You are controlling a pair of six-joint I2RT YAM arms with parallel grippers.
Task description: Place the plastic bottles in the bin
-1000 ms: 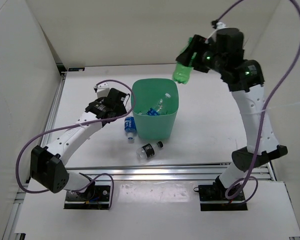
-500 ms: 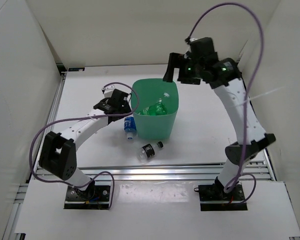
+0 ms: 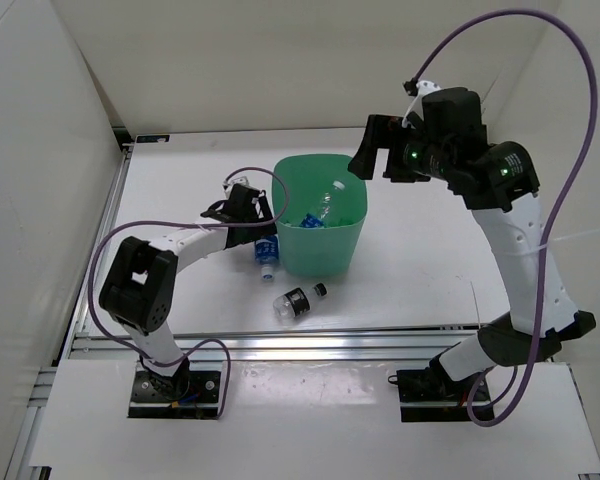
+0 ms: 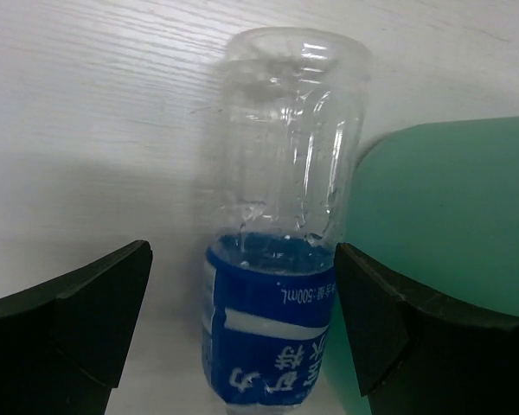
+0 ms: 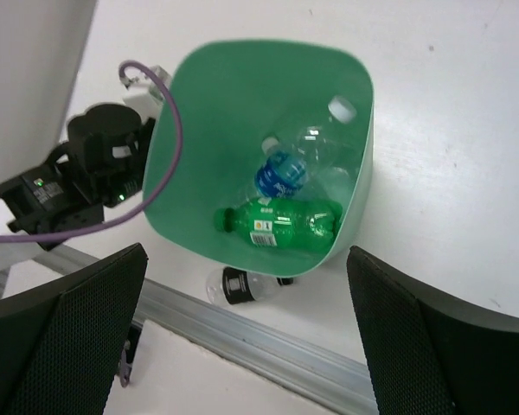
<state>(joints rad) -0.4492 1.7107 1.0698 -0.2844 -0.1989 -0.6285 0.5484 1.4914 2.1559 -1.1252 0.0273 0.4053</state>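
The green bin (image 3: 325, 250) stands mid-table. In the right wrist view the bin (image 5: 242, 104) holds the green bottle (image 5: 281, 220), a blue-labelled clear bottle (image 5: 285, 169) and a plain clear bottle (image 5: 329, 138). A second blue-labelled bottle (image 3: 265, 253) lies on the table against the bin's left wall. My left gripper (image 3: 260, 232) is open, with one finger (image 4: 78, 320) on each side of that bottle (image 4: 277, 259). The short clear bottle with the dark label (image 3: 296, 300) lies in front of the bin. My right gripper (image 3: 375, 150) is open and empty, high over the bin's far right.
An aluminium rail (image 3: 310, 345) runs along the table's near edge. White walls close the back and both sides. The left arm's purple cable (image 3: 250, 172) loops beside the bin's left rim.
My right gripper opened and the green bottle dropped into the bin. My left gripper moved right and down to straddle the blue-labelled bottle beside the bin.
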